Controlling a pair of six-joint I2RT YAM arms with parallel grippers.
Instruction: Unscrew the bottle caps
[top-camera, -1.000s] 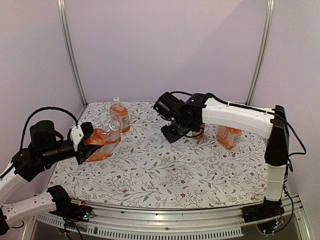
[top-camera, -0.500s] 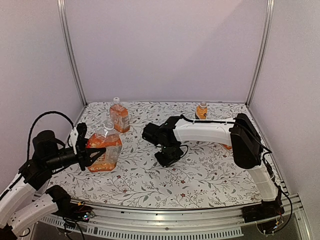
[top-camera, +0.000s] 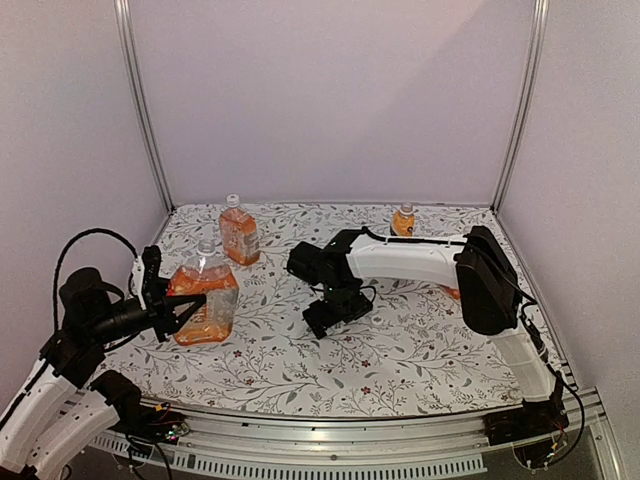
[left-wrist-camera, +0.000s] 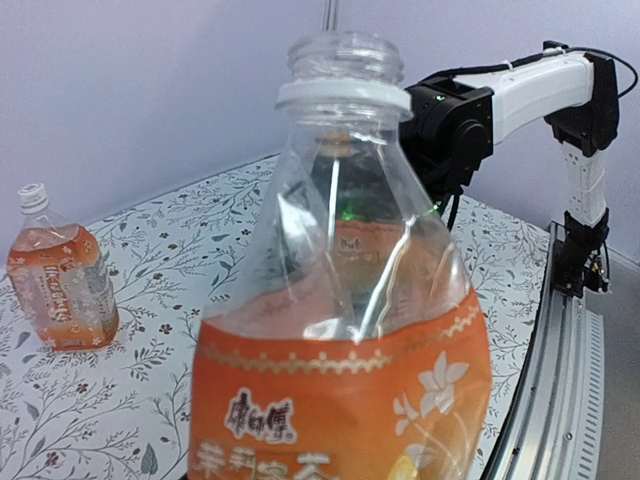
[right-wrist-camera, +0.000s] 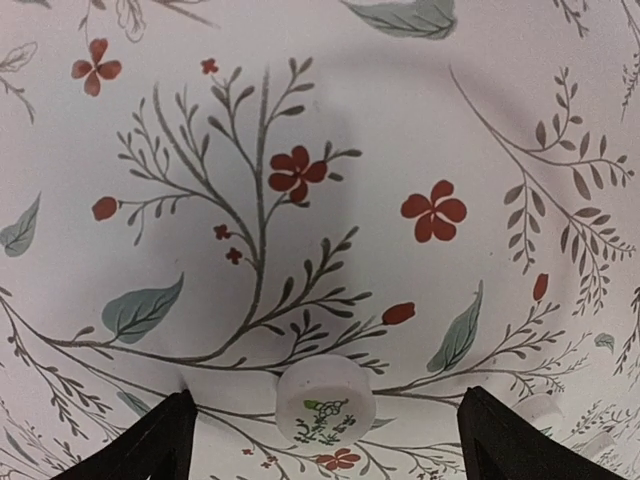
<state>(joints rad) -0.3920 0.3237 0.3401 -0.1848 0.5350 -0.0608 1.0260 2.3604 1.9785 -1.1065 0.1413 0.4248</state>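
The table (top-camera: 300, 350), covered in a white cloth printed with leaves and red flowers, carries everything. The largest container is a clear plastic bottle with an orange label (top-camera: 205, 300). Orange drink fills its lower part, and its neck is open, with only a white ring below the thread. The left gripper (top-camera: 185, 303) is clamped on its body and holds it upright.

Behind this big bottle stands a smaller clear bottle of orange drink (top-camera: 238, 232) with an open neck. Far to the big bottle's right, at the back edge, stands a small capped bottle (top-camera: 403, 221). Nearer than that, a sliver of a fourth orange bottle (top-camera: 452, 292) shows behind the right arm; whether it is capped cannot be told. That makes four bottles.

To the big bottle's right, the right gripper (top-camera: 335, 312) hangs low over the cloth, jaws spread wide, holding nothing. One loose round white plastic cap (right-wrist-camera: 325, 400) lies on the cloth between its fingers (right-wrist-camera: 160, 440), touching neither.
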